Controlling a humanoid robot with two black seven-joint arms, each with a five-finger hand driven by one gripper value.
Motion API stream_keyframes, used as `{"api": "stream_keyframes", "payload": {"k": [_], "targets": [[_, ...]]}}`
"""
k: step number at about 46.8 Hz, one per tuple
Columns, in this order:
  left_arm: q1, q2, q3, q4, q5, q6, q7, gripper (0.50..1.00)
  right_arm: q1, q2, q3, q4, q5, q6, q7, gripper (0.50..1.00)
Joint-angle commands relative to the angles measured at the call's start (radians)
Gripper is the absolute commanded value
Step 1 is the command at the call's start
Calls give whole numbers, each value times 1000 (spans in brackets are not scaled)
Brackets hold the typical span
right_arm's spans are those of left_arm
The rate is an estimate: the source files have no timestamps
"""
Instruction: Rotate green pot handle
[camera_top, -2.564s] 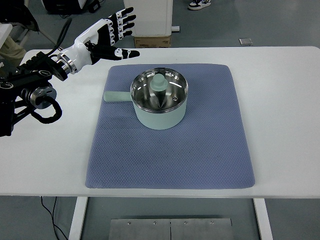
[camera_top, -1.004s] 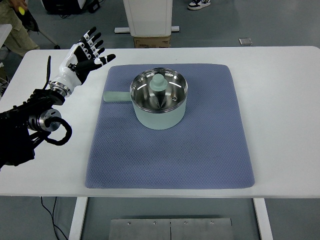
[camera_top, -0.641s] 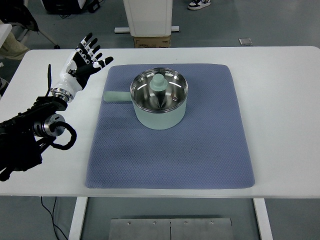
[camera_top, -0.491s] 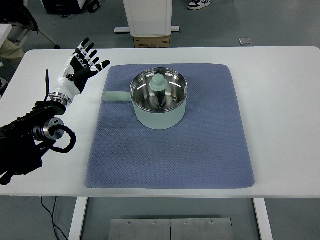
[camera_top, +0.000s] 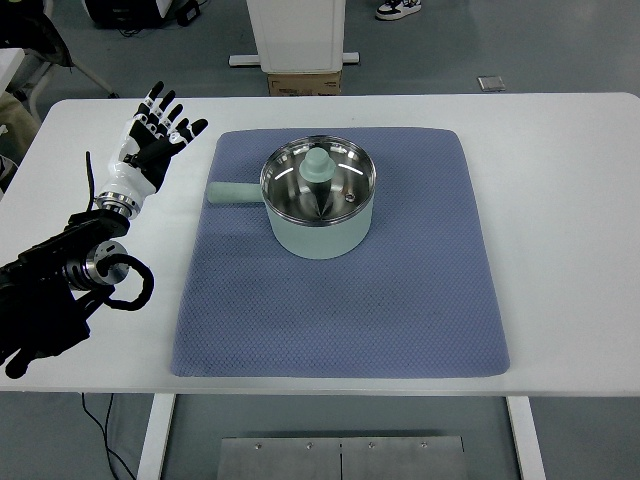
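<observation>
Right of the left hand, well apart from it, sits the pot: pale green, steel inside, upright on the mat. Handle sticks out flat toward the hand's side, tip just inside the mat's edge nearest the hand, lying slightly nearer the robot than the palm. Clear gap of bare table and mat edge between fingertips and handle tip; no contact. Lid with green knob appears to sit level on the pot's rim, knob up.

Left hand: all 5 fingers spread and extended, pointing up and away from the robot, holding nothing. It hovers over the table just off the mat's far corner on its side. White wrist section runs back from the palm to the black forearm, which leaves via the left edge with a cable loop under it.

Beyond the hand, past the table's far edge: grey floor, a white cabinet base with a cardboard box under it. Far right of the hand, a shoe at the top edge.
</observation>
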Motion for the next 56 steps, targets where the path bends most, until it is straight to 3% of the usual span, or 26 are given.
{"api": "stream_keyframes", "payload": {"k": [1, 27, 56], "targets": [[0, -5, 0, 0, -21, -2, 0, 1000, 0, 0, -1, 0, 0, -1, 0, 1000], [2, -64, -24, 0, -63, -10, 0, 1000, 0, 0, -1, 0, 0, 0, 0, 1000], [2, -57, -24, 0, -52, -12, 0, 1000, -1, 0, 0, 0, 0, 0, 0, 1000]]}}
